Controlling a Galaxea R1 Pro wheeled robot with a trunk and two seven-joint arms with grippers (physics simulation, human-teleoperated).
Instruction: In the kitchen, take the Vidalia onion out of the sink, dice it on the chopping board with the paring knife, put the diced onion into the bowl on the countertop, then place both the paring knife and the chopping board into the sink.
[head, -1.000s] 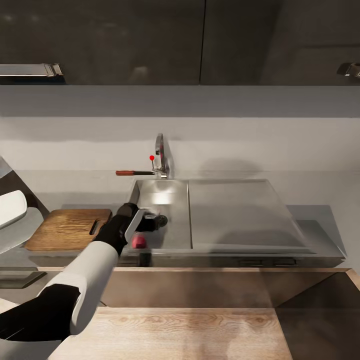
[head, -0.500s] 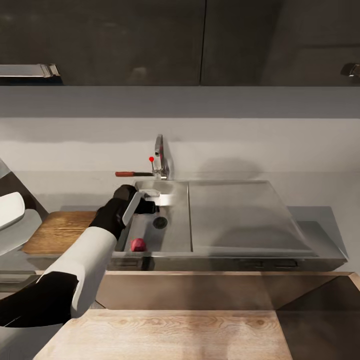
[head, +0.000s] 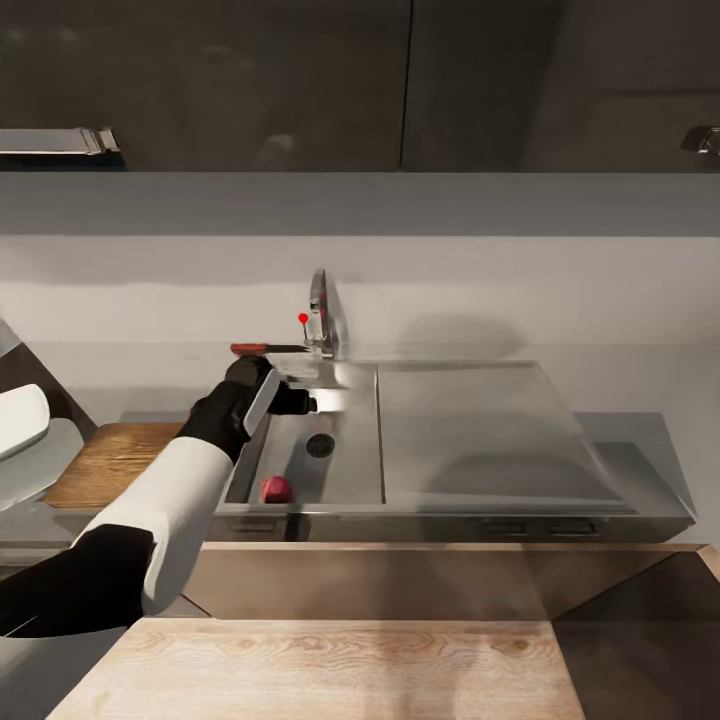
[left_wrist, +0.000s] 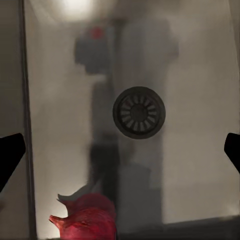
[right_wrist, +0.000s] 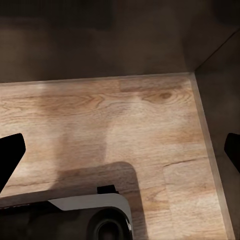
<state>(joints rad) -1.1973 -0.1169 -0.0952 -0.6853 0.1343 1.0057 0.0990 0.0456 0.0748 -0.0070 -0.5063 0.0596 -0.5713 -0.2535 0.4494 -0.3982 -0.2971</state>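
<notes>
Left gripper (head: 300, 392) up over the sink (head: 350, 470), fingers spread wide, nothing between them. Vidalia onion (head: 276, 489) down in the sink's basin at its near edge, near the drain (left_wrist: 139, 112). Chopping board (head: 110, 462) just beside the sink. Right gripper (right_wrist: 120, 150) spread wide over wood floor (right_wrist: 125, 120), grasping nothing.

chopping board (head: 115, 462) part-hidden by arm, onion (left_wrist: 87, 220) edge-cropped
</notes>
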